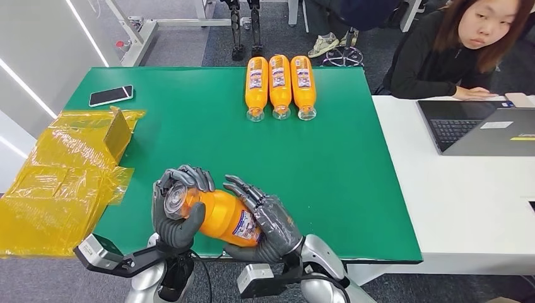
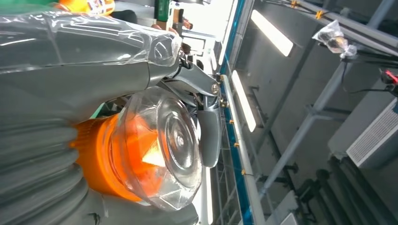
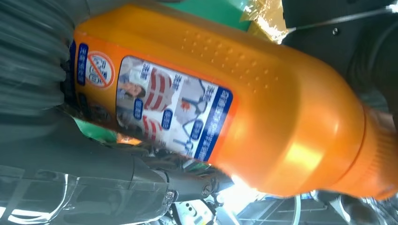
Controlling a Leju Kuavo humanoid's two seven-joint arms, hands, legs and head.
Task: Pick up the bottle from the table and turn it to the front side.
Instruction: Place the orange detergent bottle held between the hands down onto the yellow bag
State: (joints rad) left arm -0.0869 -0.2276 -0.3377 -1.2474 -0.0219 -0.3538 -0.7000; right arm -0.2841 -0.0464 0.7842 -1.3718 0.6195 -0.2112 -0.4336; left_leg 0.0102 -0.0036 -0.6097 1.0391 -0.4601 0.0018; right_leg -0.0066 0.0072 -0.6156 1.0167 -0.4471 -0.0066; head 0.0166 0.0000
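Bottle (image 1: 221,214) and both hands were together at the near edge of the green tabletop (image 1: 353,183), the orange bottle lifted off the surface and lying roughly level between them. The left hand (image 1: 178,208) gripped the clear cap end, its fingers curled over the top of the cap and its thumb underneath; the left wrist view looked straight at that clear cap with orange behind it. The right hand (image 1: 268,218) cupped the base end, fingers over the body and palm below, so the bottle was held from both ends. In the right wrist view the printed label (image 3: 164,110) faced the camera, sitting on the side of the body nearest that hand.

Pick-up looked finished, and the step in hand was, by my reading, handing the bottle over to the left hand. Whether the front side was already facing up I could not tell. The next move would call for rolling the bottle about its long axis, one hand loosening enough to let it slip while the other kept firm hold, then setting it down label-up.

Three more orange bottles (image 1: 279,85) lay side by side at the far edge, caps toward the robot. A phone (image 1: 111,95) lay at the far left corner, yellow plastic wrapping (image 1: 57,183) beside the tabletop's left edge, and a person (image 1: 460,50) sat by a laptop (image 1: 479,126) to the right.
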